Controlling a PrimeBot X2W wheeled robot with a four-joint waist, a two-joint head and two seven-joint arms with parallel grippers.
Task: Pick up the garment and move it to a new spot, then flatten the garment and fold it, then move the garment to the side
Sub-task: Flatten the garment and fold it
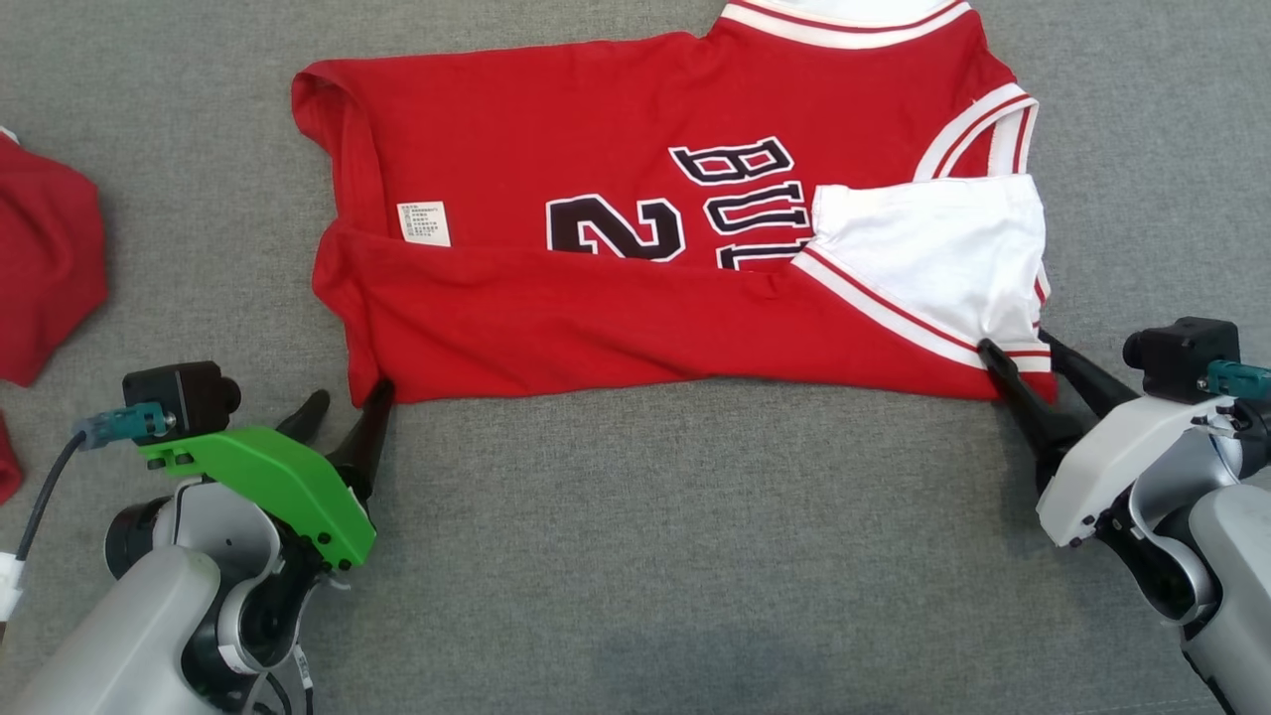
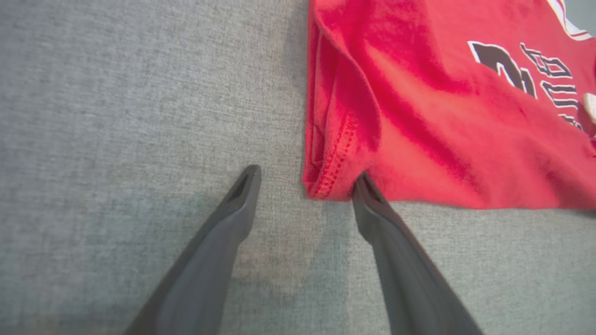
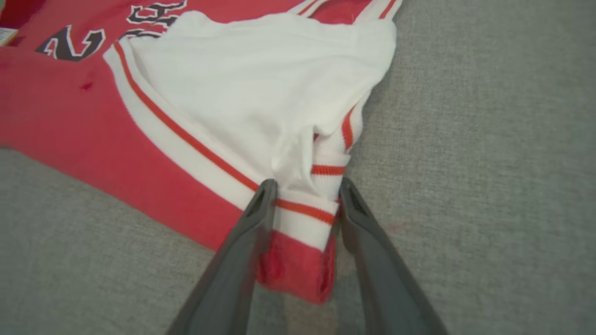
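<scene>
The garment [image 1: 596,298] is a red jersey with white trim and black lettering, lying flat on the grey surface with its near edge folded over. My left gripper [image 1: 350,394] is open at its near left corner [image 2: 326,186]; one finger touches the hem and the other rests on bare surface. The jersey's red body [image 2: 442,116] stretches away to the right in the left wrist view. My right gripper [image 1: 1015,343] straddles the near right corner, where a white flap [image 3: 233,83] is turned over. Its jaws [image 3: 307,184] are open, one finger on each side of the striped edge, and the cloth between them lies unsqueezed.
Another red cloth [image 1: 40,258] lies at the left edge. The grey fabric surface [image 1: 695,546] runs wide between my two arms in front of the jersey. A white care label [image 1: 424,223] shows on the jersey's left part.
</scene>
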